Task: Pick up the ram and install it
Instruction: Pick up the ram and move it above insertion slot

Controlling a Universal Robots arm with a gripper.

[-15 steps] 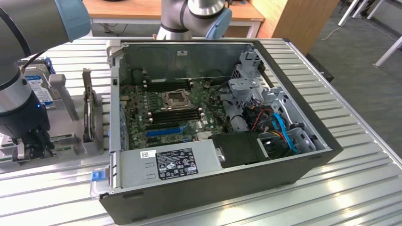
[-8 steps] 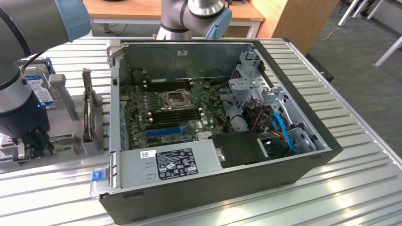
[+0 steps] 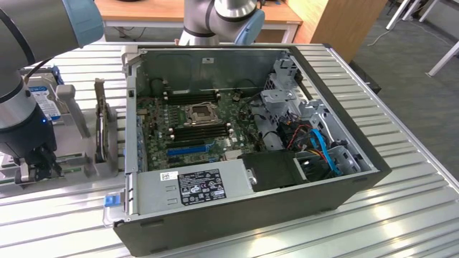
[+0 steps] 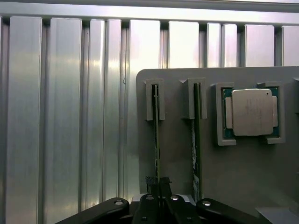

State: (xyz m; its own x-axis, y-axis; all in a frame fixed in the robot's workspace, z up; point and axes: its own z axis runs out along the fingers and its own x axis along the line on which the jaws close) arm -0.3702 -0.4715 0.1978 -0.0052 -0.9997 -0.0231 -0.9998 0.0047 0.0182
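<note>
ram (image 4: 156, 140) stands on edge in its slot of the grey holder (image 4: 176, 154), the slot farther from the processor chip (image 4: 252, 112). claw (image 4: 158, 196) is pinched shut near the middle of it.

Risks:
- Mid-length grip on a thin edge, so the stick may pivot or slip when lifted.
- Any skew could jam it in the slot clip.
- second stick (image 4: 196, 149) is just beside and could get clipped.

Open PC case (image 3: 215, 67) is well apart.

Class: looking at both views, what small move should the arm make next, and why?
Probably lift straight up: the pincer is shut on the ram, which stands on edge in a slot of the grey holder, beside a second stick.
</note>
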